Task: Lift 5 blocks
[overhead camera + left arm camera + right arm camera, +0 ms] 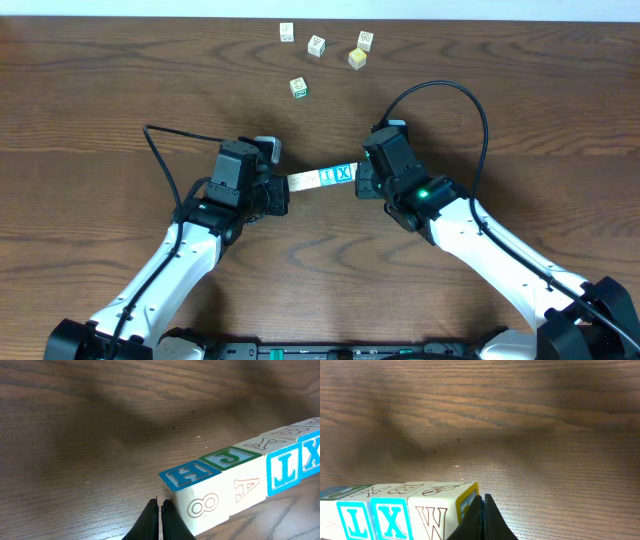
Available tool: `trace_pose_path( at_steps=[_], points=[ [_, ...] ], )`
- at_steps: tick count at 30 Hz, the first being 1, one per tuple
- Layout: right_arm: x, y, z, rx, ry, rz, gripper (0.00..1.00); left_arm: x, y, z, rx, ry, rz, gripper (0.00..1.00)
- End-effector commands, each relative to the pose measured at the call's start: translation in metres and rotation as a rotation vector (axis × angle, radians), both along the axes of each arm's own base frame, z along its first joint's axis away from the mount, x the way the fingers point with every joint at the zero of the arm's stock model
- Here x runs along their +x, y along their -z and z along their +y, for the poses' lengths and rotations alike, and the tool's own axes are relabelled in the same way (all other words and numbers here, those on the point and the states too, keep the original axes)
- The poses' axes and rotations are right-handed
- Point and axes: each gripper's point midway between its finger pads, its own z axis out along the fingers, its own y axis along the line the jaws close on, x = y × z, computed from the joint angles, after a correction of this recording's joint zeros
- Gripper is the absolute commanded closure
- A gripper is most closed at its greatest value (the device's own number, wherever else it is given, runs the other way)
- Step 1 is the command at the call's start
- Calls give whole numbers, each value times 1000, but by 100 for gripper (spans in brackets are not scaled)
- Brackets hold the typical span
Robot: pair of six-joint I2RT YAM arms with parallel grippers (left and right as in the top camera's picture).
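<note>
Pale wooden alphabet cubes, five of them, sit face to face in one straight row of blocks (322, 177) over the dark wood-grain table (100, 100). The row is caught end to end between the two grippers. Its underside hangs well clear of the table.

Seen from the left wrist, the side of the row reads, from the near end, a red-outlined 8, a red-outlined A, then a solid blue L and a solid blue X. The top faces start with a blue-framed H and a green-framed J, and after them come thin dark outline prints. From the right wrist the far end of the same side shows the blue L, the blue X and a brown-red outlined W. The end face beyond the W has a yellow border.

The left gripper (160, 510) has its two black fingers pinched fully together with nothing between them. Their joined tip is set against the end face of the row beside the 8. The right gripper (482, 507) is likewise closed tight on nothing, and its tip is set against the yellow-bordered end face. So each arm bears on one end of the row rather than grasping any cube.

Five loose cubes (316, 45) lie scattered on the table, well apart from the row, on the side away from the arms. One of them is yellow and one carries a green print
</note>
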Motion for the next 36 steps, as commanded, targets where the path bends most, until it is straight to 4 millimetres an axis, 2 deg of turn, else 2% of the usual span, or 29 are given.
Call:
trace_pose_path(
  at_steps=[1, 12, 19, 28, 36],
  points=[
    [-40, -19, 82, 217, -278, 84, 99, -21, -35, -59, -191, 231, -20, 93],
    [-41, 2, 81, 189, -273, 131, 99, -20, -35, -59, -189, 226, -20, 93],
    [-39, 1, 82, 193, -273, 124, 99, -20, -30, -59, -184, 224, -4, 93],
    [-39, 1, 82, 192, -273, 123, 99, -20, -9, -59, -168, 214, 59, 93],
    [-38, 7, 81, 180, -267, 133, 99, -19, -9, -59, -170, 214, 53, 93]
  ],
)
